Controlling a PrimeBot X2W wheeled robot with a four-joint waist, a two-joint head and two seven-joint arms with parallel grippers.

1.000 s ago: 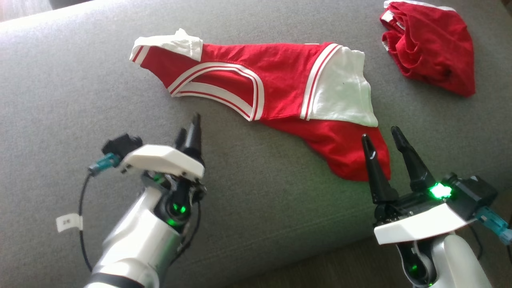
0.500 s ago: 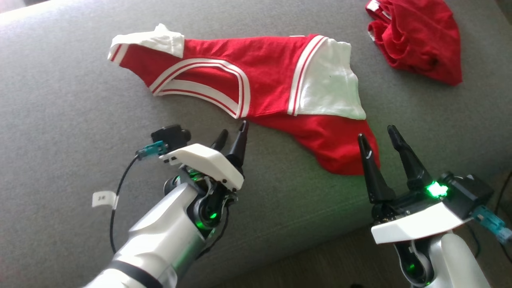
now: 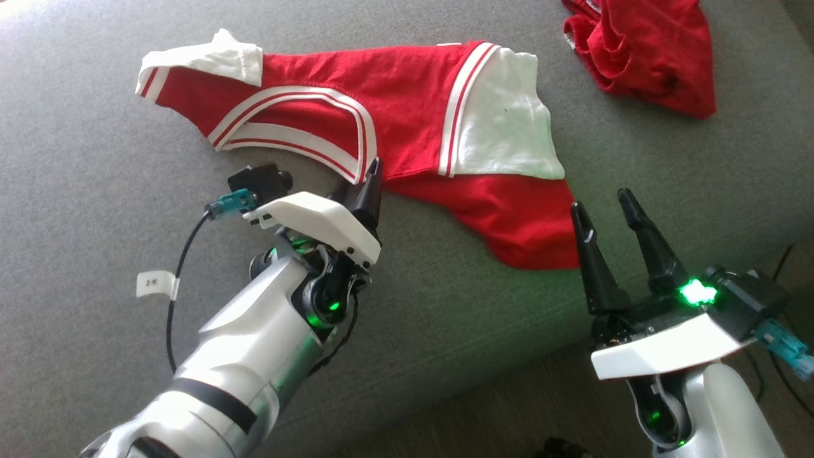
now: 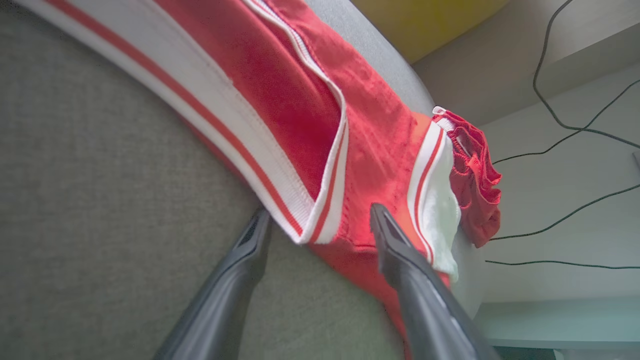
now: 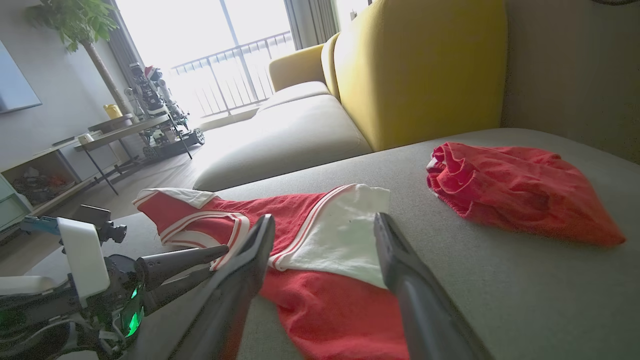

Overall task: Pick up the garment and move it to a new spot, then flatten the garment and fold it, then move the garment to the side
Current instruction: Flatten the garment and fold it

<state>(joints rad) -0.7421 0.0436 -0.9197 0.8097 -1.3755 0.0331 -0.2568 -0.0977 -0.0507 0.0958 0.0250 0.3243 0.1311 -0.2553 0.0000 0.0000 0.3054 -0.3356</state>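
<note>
The left pincer [image 4: 320, 217] stands open astride the garment [image 3: 407, 108] at its neckline trim [image 4: 305, 227]; the right pincer [image 3: 600, 202], fingers apart, sits at the garment's four o'clock.

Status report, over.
Left gripper open, straddling striped trim. Right gripper open, beside red hem. Red-and-white shirt lying unfolded on grey cushion. Crumpled red garment apart, not blocking.

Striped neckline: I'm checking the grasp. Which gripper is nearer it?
Left. The left gripper straddles the striped neckline at its corner; the right gripper hovers apart, by the red end of the shirt.
</note>
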